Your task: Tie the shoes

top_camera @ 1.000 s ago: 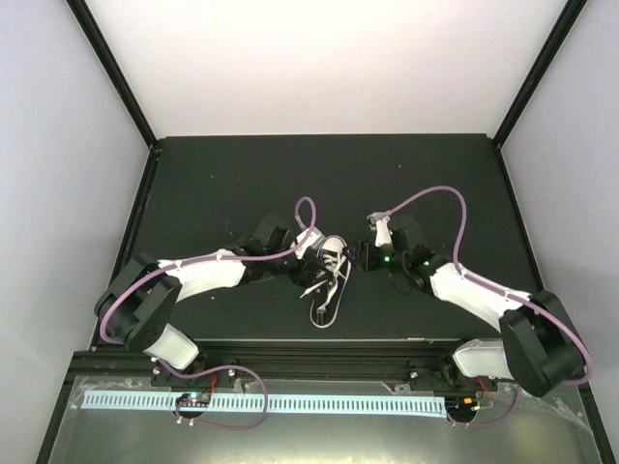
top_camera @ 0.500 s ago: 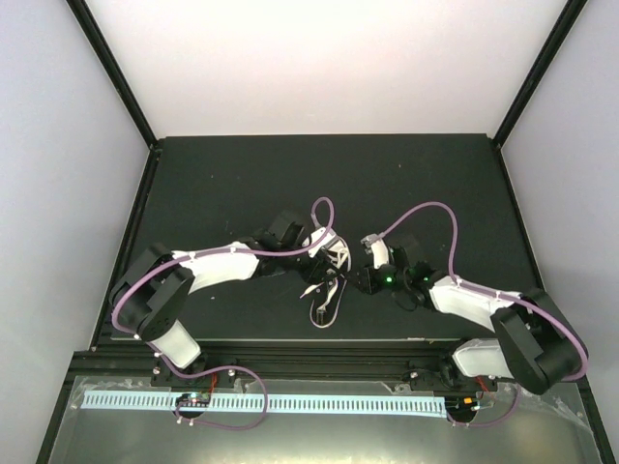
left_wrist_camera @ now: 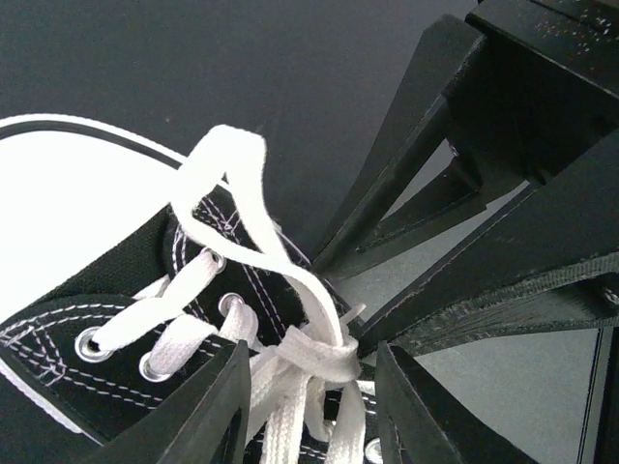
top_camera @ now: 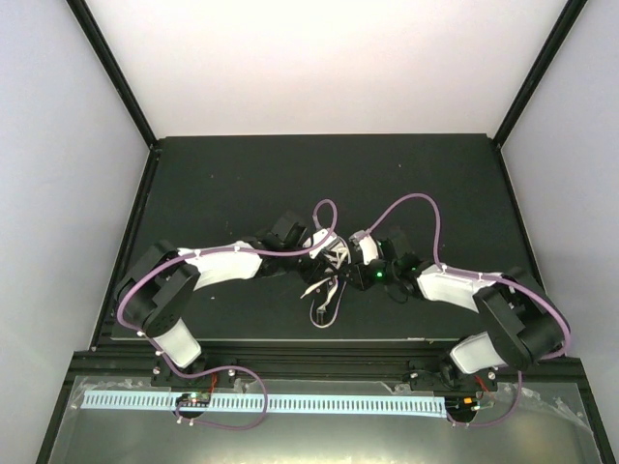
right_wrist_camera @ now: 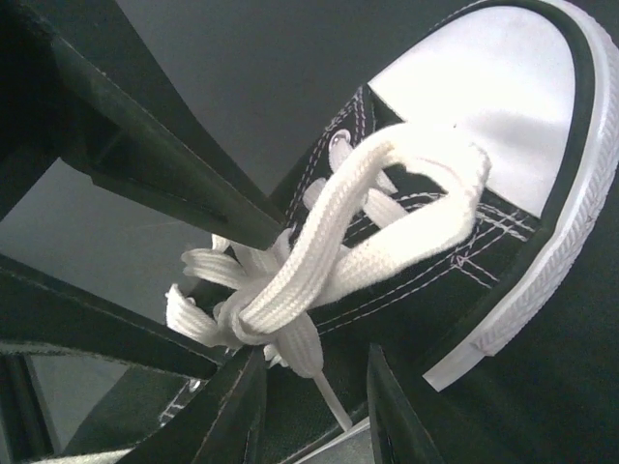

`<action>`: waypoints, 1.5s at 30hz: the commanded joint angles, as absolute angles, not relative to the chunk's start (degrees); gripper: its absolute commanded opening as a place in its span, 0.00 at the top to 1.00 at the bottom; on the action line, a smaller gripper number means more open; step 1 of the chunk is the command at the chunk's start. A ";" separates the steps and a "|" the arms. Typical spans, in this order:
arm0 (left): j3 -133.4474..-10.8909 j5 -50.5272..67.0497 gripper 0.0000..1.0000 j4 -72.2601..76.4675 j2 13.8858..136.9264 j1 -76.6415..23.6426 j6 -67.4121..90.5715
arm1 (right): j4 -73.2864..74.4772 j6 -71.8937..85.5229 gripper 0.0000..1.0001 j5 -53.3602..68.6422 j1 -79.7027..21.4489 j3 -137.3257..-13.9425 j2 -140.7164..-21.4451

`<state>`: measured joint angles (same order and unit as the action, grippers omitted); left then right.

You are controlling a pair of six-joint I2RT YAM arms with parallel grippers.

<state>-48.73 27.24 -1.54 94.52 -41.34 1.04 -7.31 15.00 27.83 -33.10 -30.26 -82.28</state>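
Note:
The small black sneaker [top_camera: 336,258] with white toe cap lies mid-table, its long white laces [top_camera: 323,307] trailing toward the near edge. In the left wrist view the laces cross in a loose knot [left_wrist_camera: 311,354] over the eyelets, with a loop [left_wrist_camera: 224,184] standing up. My left gripper [left_wrist_camera: 314,416] is open with the knot between its fingers [left_wrist_camera: 215,406]. My right gripper [right_wrist_camera: 311,416] is open just below the same knot [right_wrist_camera: 253,311]; the toe cap [right_wrist_camera: 493,92] lies beyond. Both grippers meet over the shoe: left gripper [top_camera: 317,277], right gripper [top_camera: 348,275].
The black mat [top_camera: 242,184] covers the table, bounded by black frame posts [top_camera: 116,82] and white walls. Purple cables [top_camera: 426,208] arch over both arms. A metal rail [top_camera: 261,401] runs along the near edge.
Both arms have closed in on the shoe: the left gripper moved right and the right gripper moved left, so that they now stand on either side of the lace knot.

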 commanded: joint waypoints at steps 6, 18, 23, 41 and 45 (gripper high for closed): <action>-51.38 26.36 0.71 -2.29 95.62 -41.66 -0.18 | -8.04 12.53 0.70 28.01 -33.57 -31.42 -84.92; -51.33 26.45 0.75 -2.18 95.89 -41.66 0.15 | -9.84 13.71 0.96 27.78 -33.68 -30.82 -85.25; -51.24 26.26 0.75 -2.03 95.89 -41.67 0.26 | -9.13 16.62 0.98 25.02 -33.66 -28.85 -82.56; -50.69 25.00 0.75 -0.94 95.09 -41.66 1.74 | 4.83 30.12 0.98 9.56 -33.58 -25.01 -71.66; -50.22 23.92 0.62 0.04 93.28 -41.62 4.66 | 7.41 31.83 0.99 8.48 -33.52 -24.19 -68.42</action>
